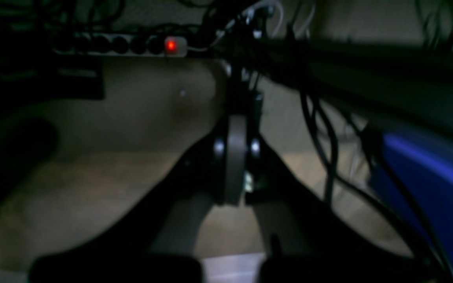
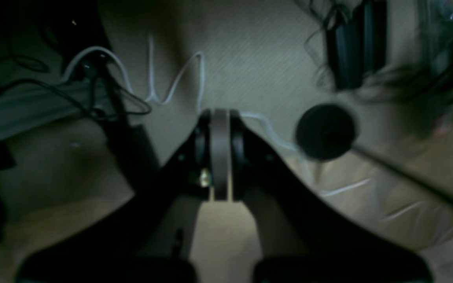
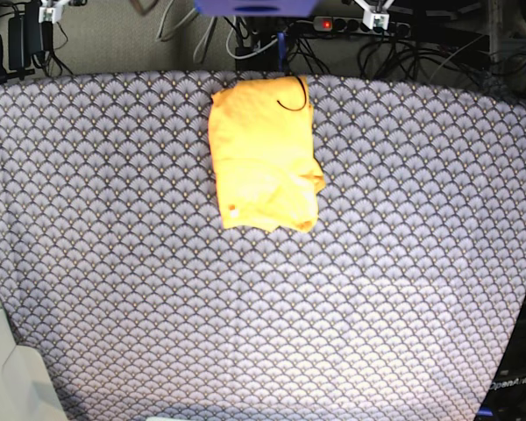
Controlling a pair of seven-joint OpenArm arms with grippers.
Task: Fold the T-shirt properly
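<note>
2 grippers sit off the cloth, past its far edge. At the far left corner the right gripper has its jaws pressed together on nothing, over floor and a white cable. Near the middle of the blue-grey scallop-patterned cloth's far edge lies the T-shirt, folded into a rough rectangle. The left gripper, jaws together and empty, points toward a power strip.

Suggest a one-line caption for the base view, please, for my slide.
Yellow-orange T-shirt lying folded near the far edge of a scallop-patterned cloth, neither arm over the table.
</note>
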